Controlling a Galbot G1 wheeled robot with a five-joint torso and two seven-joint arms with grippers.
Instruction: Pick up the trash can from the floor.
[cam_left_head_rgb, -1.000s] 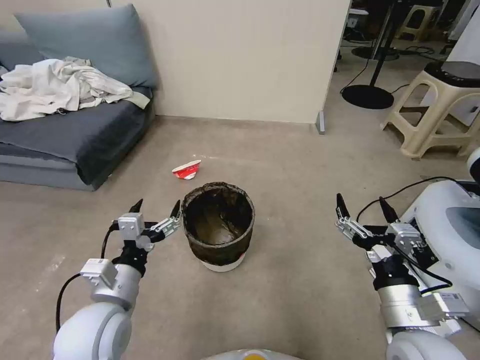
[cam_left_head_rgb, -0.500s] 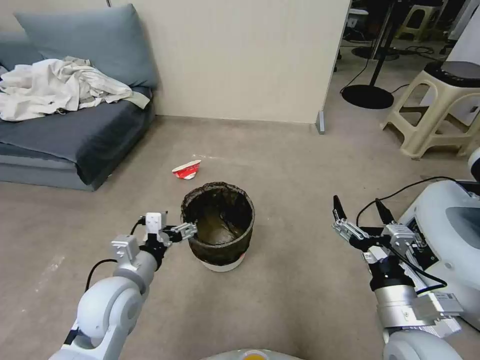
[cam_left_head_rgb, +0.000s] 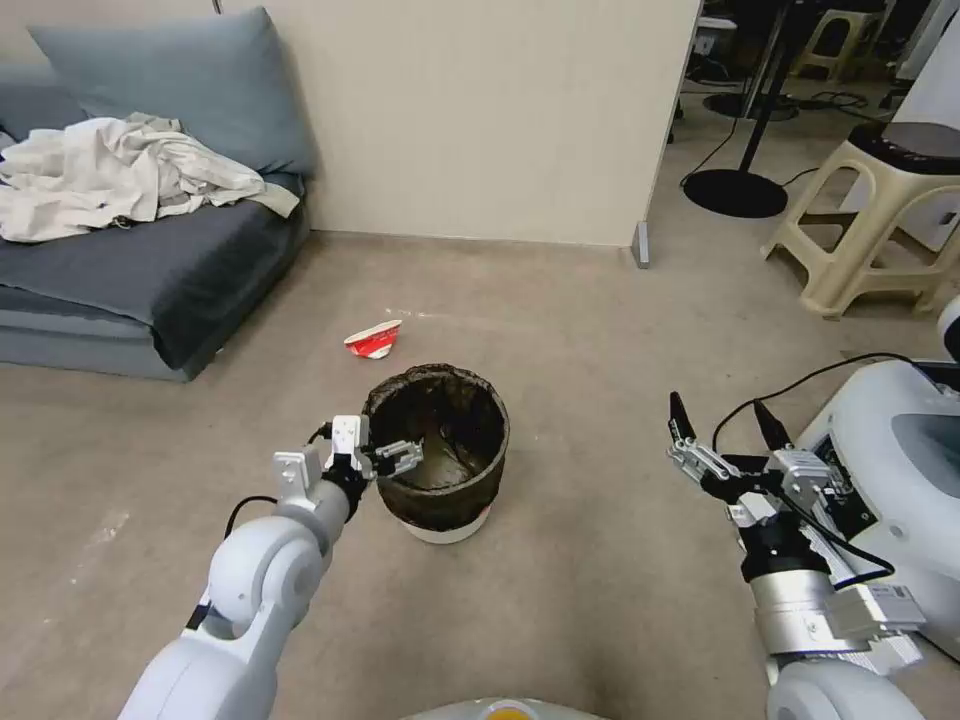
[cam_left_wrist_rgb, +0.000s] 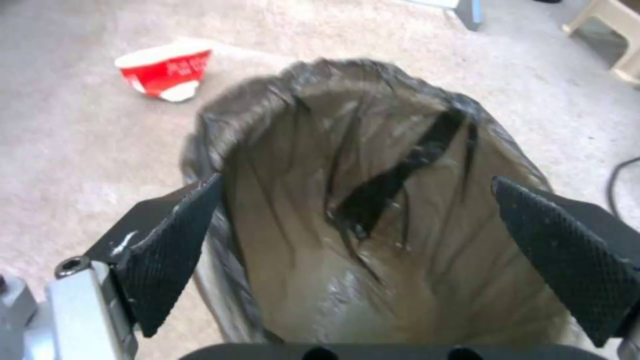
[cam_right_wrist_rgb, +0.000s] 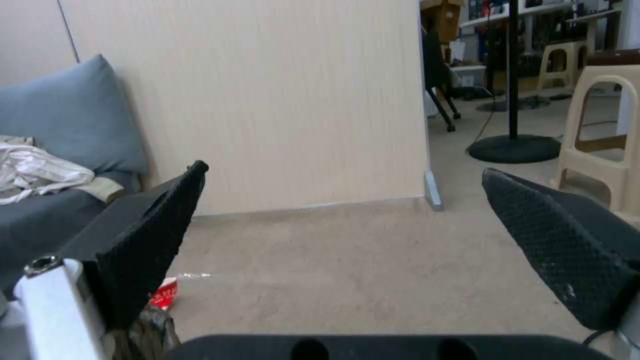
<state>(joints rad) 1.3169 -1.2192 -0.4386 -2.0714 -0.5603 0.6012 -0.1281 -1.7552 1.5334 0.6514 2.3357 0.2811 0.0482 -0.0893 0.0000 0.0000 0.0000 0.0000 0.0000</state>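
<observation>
The left gripper (cam_left_head_rgb: 398, 458), spread wide, straddles the trash can (cam_left_head_rgb: 437, 452) rim; seat deeper, then squeeze squarely.

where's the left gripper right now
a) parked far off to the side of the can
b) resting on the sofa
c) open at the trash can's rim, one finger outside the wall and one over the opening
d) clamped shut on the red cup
c: the left gripper sits open at the near left rim of the trash can, and the left wrist view shows one finger outside the bagged wall and the other over the opening.
</observation>
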